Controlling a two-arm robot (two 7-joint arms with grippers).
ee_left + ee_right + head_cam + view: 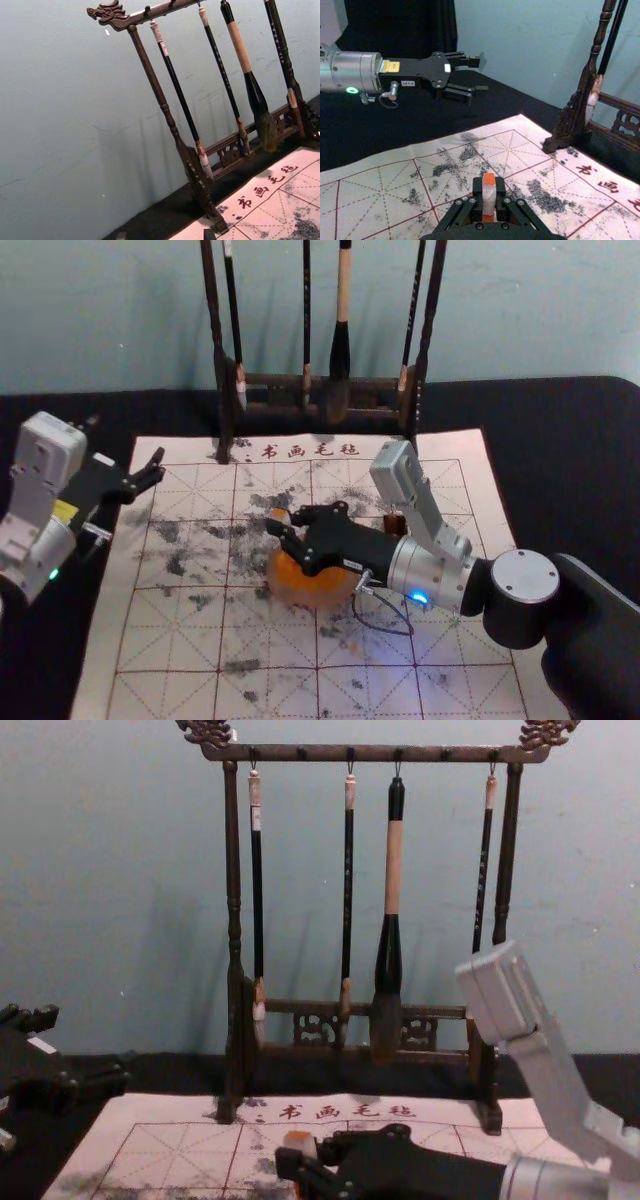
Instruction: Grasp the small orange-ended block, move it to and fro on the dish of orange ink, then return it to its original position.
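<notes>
In the head view my right gripper (pixel 277 521) reaches in from the right, above the dish of orange ink (pixel 300 583), partly covering it. It is shut on the small block (pixel 281 513). In the right wrist view the block (pixel 489 197), white with orange at both ends, is pinched upright between the fingertips of the right gripper (pixel 489 200). The chest view shows the block (pixel 300 1143) above the mat. My left gripper (pixel 150 472) stands open and empty over the mat's left edge; its fingertips (pixel 210 234) show low in the left wrist view.
A dark wooden rack (pixel 226 400) with several hanging brushes stands at the mat's far edge. The ink-spotted calligraphy mat (pixel 170 640) covers the middle of the black table (pixel 560 440). A small brown object (pixel 395 524) sits just behind the right forearm.
</notes>
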